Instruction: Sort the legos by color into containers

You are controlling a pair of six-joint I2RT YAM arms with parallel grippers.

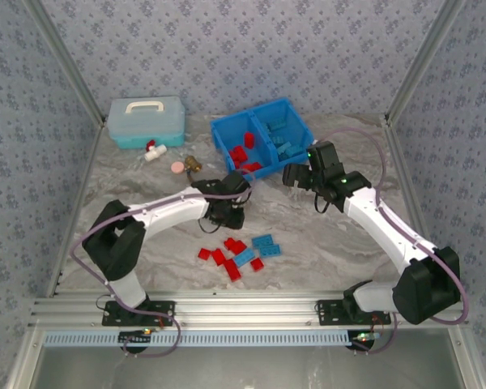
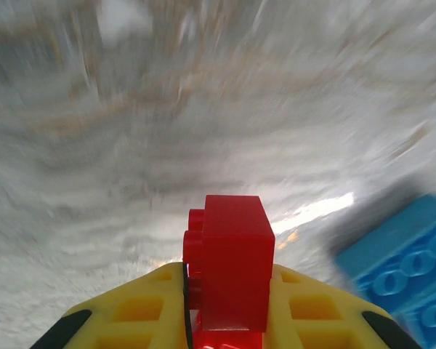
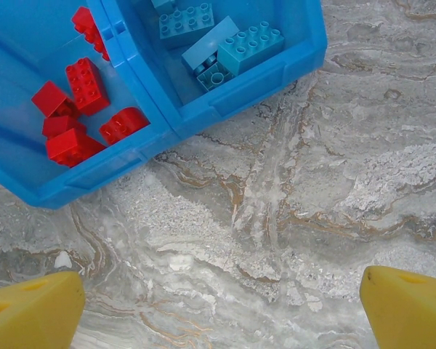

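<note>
My left gripper [image 1: 227, 214] is shut on a red lego [image 2: 229, 254], which stands upright between the yellow fingers [image 2: 131, 316] just above the table. A light blue lego [image 2: 403, 265] lies close on its right. More red and blue legos [image 1: 239, 253] are scattered on the table in front of that gripper. The blue bin [image 1: 219, 130] holds red legos [image 3: 76, 109] in its left container and light blue legos [image 3: 225, 40] in its right one. My right gripper [image 1: 296, 174] hangs open and empty over bare table just in front of the bin [image 3: 225, 98], its yellow fingers [image 3: 29, 313] far apart.
A light teal case with a white handle [image 1: 146, 121] stands at the back left. In front of it lie a small white part [image 1: 152, 151], a pink disc [image 1: 177, 168] and a brass fitting [image 1: 193, 164]. Patterned walls close the table on three sides.
</note>
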